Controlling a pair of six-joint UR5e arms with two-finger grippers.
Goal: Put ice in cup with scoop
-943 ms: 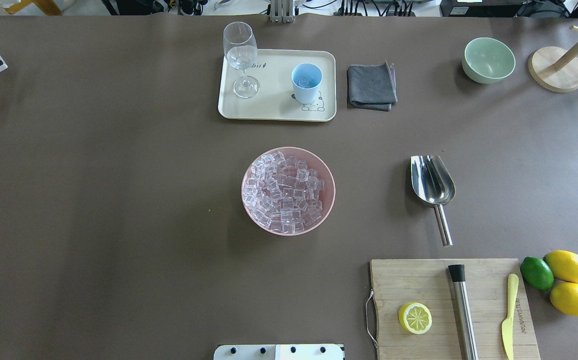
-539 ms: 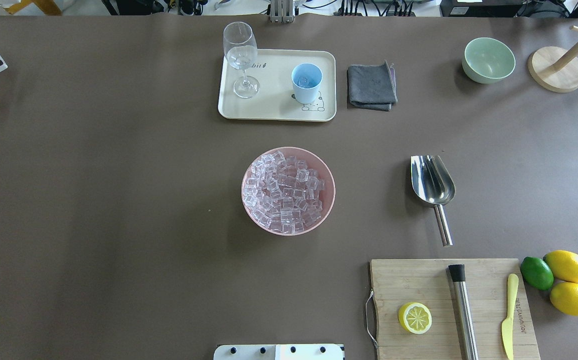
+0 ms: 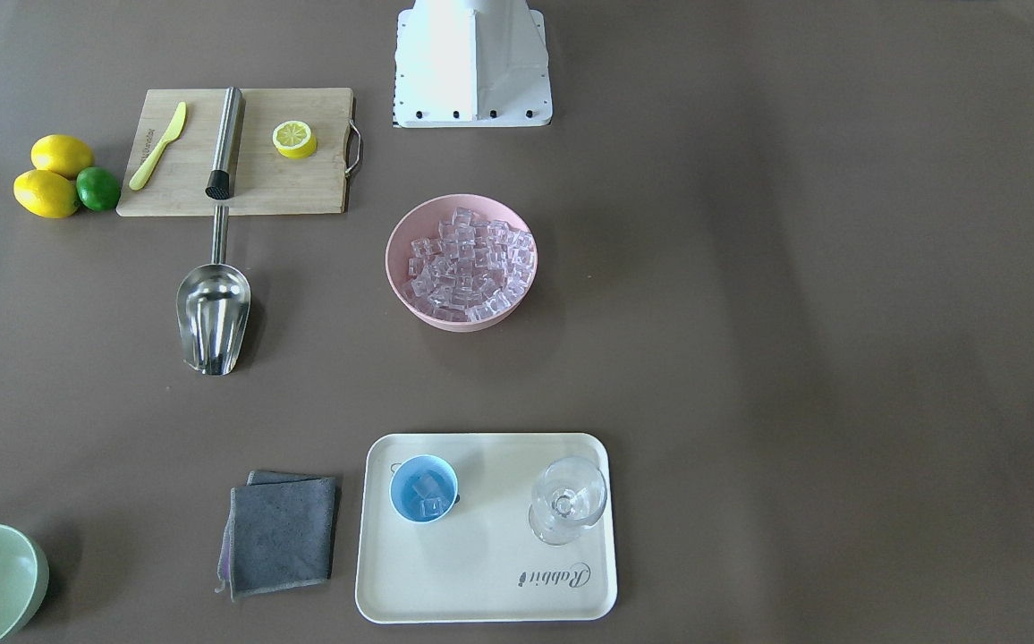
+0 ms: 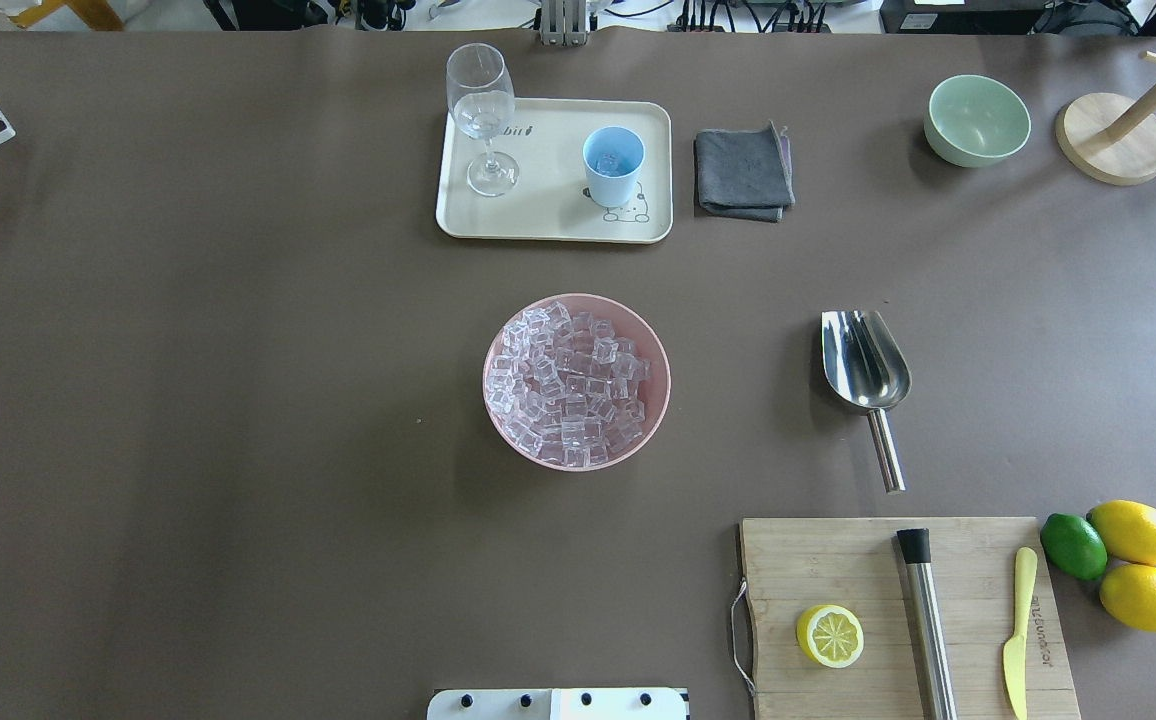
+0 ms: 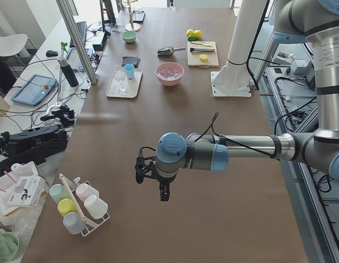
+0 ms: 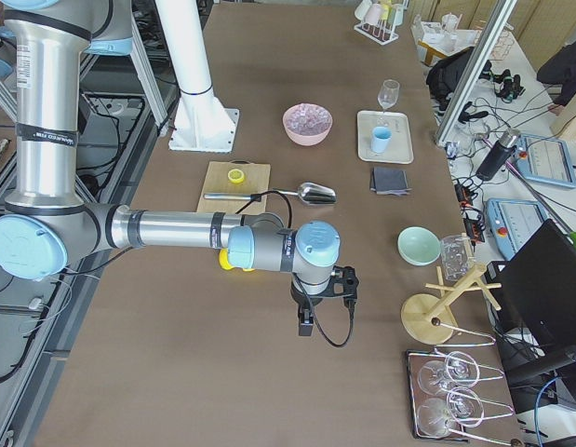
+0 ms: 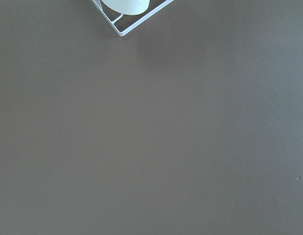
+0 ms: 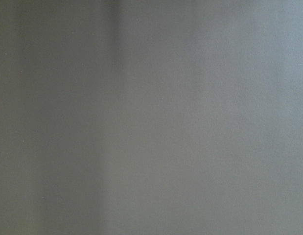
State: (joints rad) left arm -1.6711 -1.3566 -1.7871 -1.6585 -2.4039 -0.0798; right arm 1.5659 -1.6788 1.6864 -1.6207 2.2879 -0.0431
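Observation:
The ice (image 4: 570, 383) fills a pink bowl (image 4: 656, 350) at the table's middle. The light-blue cup (image 4: 613, 162) stands on a cream tray (image 4: 548, 215) at the far side, with a couple of cubes inside (image 3: 426, 494). The steel scoop (image 4: 866, 362) lies on the table right of the bowl, with its handle toward the cutting board. Both grippers are far from these things. Only the side views show them: the left gripper (image 5: 164, 194) and the right gripper (image 6: 306, 326) hang over bare table at opposite ends. I cannot tell whether either is open or shut.
A wine glass (image 4: 483, 115) shares the tray. A grey cloth (image 4: 743, 172) and a green bowl (image 4: 976, 120) lie to its right. The cutting board (image 4: 898, 615) carries a lemon half, a steel cylinder and a yellow knife, with lemons and a lime (image 4: 1073, 545) beside it. A cup rack (image 5: 76, 205) stands near the left gripper.

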